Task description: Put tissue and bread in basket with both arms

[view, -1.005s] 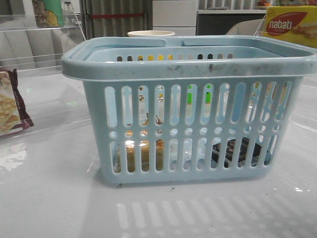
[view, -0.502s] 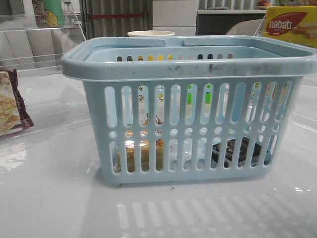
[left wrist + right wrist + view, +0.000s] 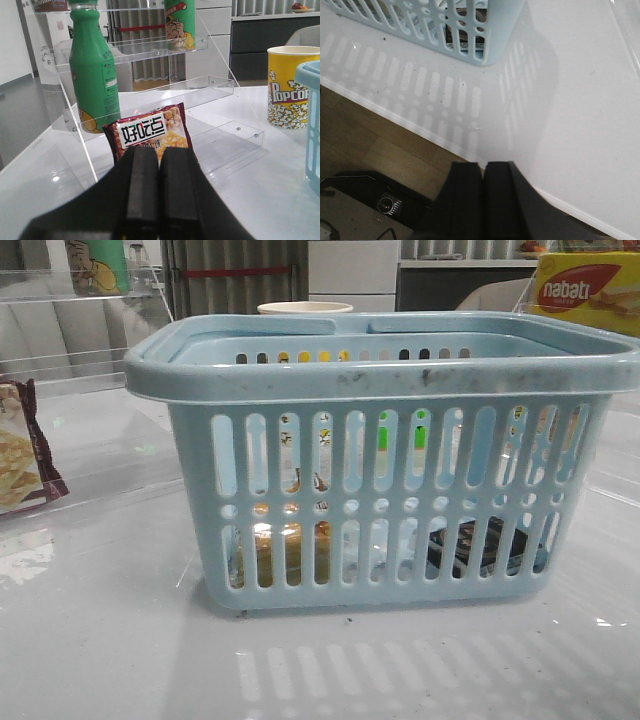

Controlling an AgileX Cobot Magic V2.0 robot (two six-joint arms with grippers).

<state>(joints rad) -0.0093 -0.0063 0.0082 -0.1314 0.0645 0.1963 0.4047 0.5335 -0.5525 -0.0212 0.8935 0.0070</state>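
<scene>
The light-blue basket (image 3: 380, 490) stands on the white table in the middle of the front view. Through its slots, golden-brown bread (image 3: 280, 555) shows at the lower left inside it. The dark tissue pack (image 3: 478, 545) lies at the lower right inside it. Neither gripper shows in the front view. My left gripper (image 3: 159, 151) is shut and empty, away from the basket, whose edge (image 3: 312, 115) shows at the side. My right gripper (image 3: 483, 167) is shut and empty over the table's front edge. One basket corner (image 3: 492, 37) shows there, with the dark tissue (image 3: 465, 32) behind its slots.
A maroon-edged cracker packet (image 3: 150, 131) lies just beyond my left gripper and shows in the front view (image 3: 20, 455). A green bottle (image 3: 92, 75) stands on clear acrylic shelves (image 3: 150, 97). A popcorn cup (image 3: 289, 87) stands behind the basket. A yellow Nabati box (image 3: 588, 290) is at the back right.
</scene>
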